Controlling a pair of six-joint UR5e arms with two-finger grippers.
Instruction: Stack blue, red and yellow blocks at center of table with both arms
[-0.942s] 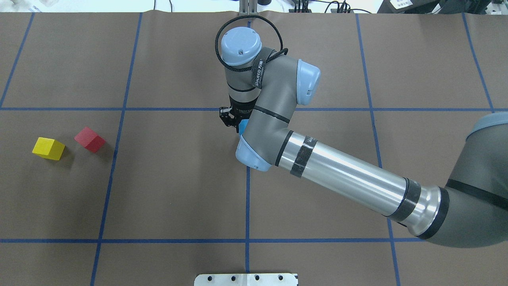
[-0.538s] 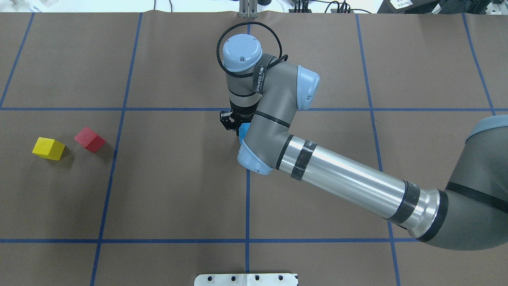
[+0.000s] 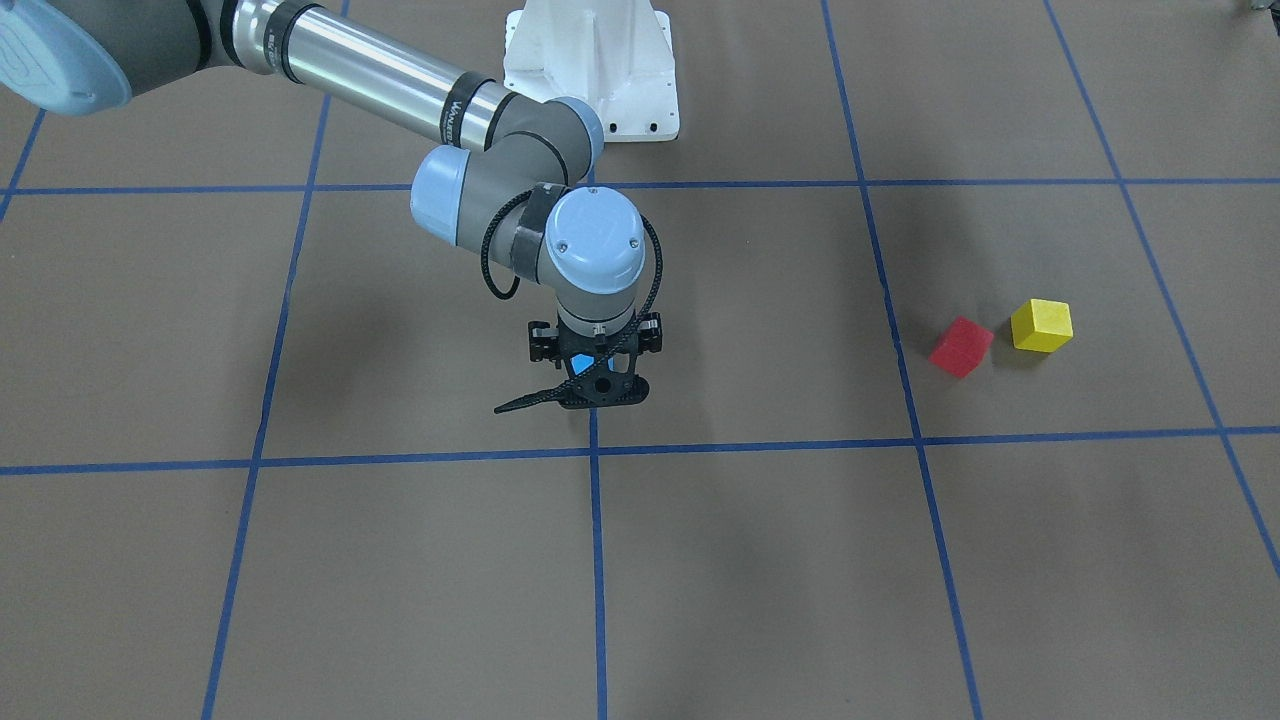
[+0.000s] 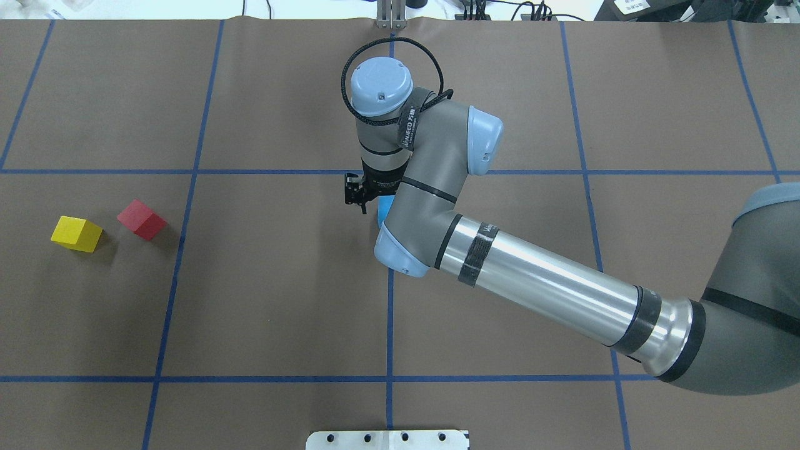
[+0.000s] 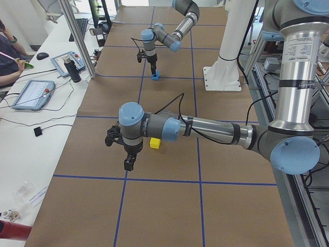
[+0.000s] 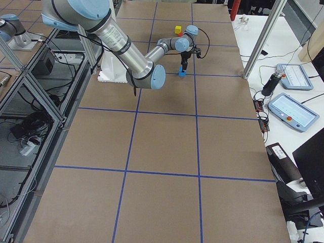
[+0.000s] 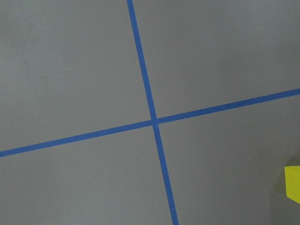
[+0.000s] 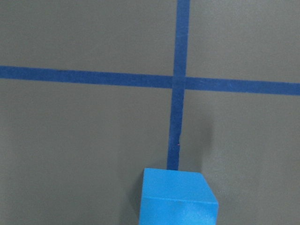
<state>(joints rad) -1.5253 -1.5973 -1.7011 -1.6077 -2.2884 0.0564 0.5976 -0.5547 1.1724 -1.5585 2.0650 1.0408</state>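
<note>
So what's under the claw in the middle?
A blue block sits under the right gripper, on the brown table. From above, the wrist covers most of it, but it isn't gripped.

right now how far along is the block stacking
Done: blue block sits by the centre crossing, on the table. In hand: right gripper is right at it; whether its fingers are open or shut is unclear. Left: red block and yellow block lie side by side off to the robot's left, unstacked.
</note>
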